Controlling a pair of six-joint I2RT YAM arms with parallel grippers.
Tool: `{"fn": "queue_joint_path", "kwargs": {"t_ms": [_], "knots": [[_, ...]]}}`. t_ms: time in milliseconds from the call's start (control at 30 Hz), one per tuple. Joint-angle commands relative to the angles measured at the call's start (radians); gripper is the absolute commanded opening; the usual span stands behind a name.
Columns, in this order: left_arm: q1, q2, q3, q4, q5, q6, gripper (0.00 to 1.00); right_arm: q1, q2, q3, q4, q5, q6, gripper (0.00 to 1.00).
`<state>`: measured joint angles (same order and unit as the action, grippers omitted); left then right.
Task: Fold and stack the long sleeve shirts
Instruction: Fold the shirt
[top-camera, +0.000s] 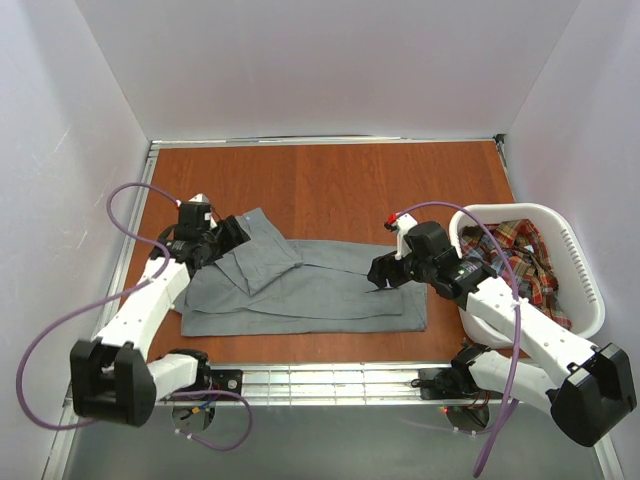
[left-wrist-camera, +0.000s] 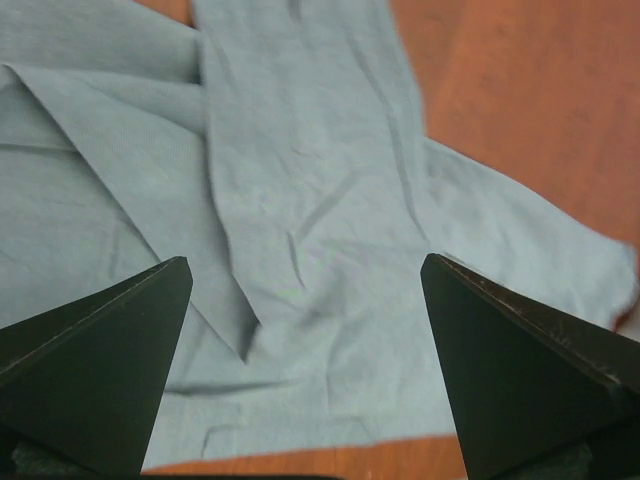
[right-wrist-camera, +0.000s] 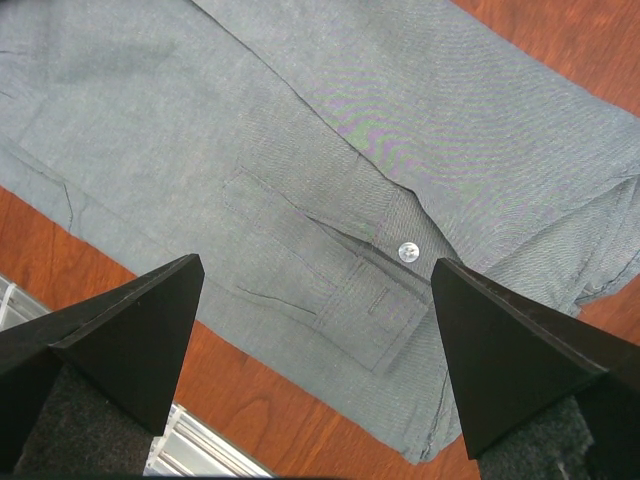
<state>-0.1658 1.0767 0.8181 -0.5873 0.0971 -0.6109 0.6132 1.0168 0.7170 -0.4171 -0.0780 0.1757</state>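
Grey shirt (top-camera: 300, 285) lay flat on the wooden table (top-camera: 330, 185), its long axis running left to right along the near edge. A sleeve was folded slantwise over its left end. Which end held the collar could not be told. The left gripper (left-wrist-camera: 305, 260) hovered over that folded end, fingers spread wide, grasping nothing. The right gripper (right-wrist-camera: 318, 260) hung above the right end near a small button (right-wrist-camera: 407, 251), likewise released. The plaid shirt (top-camera: 520, 255) lay bunched in the white basket (top-camera: 588, 285) at the far right.
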Motion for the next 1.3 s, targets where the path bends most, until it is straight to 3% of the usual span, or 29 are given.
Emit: {"fn": "queue_joint_path", "kwargs": {"t_ms": [0,167,367,533,867,1067,1200,1267], "knots": [[0.009,0.121,0.03,0.068,-0.18,-0.038,0.88,0.005,-0.026,0.018,-0.008,0.006,0.002,0.87],[0.089,0.354,0.099,0.201,-0.174,0.028,0.83,0.007,-0.026,0.024,-0.006,-0.023,0.007,0.87],[0.103,0.635,0.271,0.251,-0.184,0.115,0.58,0.01,-0.015,0.025,-0.002,-0.029,-0.001,0.87],[0.103,0.773,0.368,0.245,-0.175,0.149,0.57,0.008,-0.011,0.016,0.009,-0.032,0.001,0.87],[0.095,0.876,0.392,0.241,-0.16,0.152,0.53,0.008,-0.009,0.012,0.012,-0.031,0.004,0.87],[0.052,0.927,0.404,0.218,-0.184,0.143,0.32,0.008,-0.015,0.004,0.012,-0.022,0.007,0.87],[0.038,0.956,0.427,0.179,-0.226,0.125,0.05,0.008,-0.014,0.012,0.012,-0.023,0.004,0.87],[0.038,0.956,0.428,0.175,-0.234,0.126,0.0,0.01,-0.014,0.015,0.011,-0.025,0.004,0.87]]}}
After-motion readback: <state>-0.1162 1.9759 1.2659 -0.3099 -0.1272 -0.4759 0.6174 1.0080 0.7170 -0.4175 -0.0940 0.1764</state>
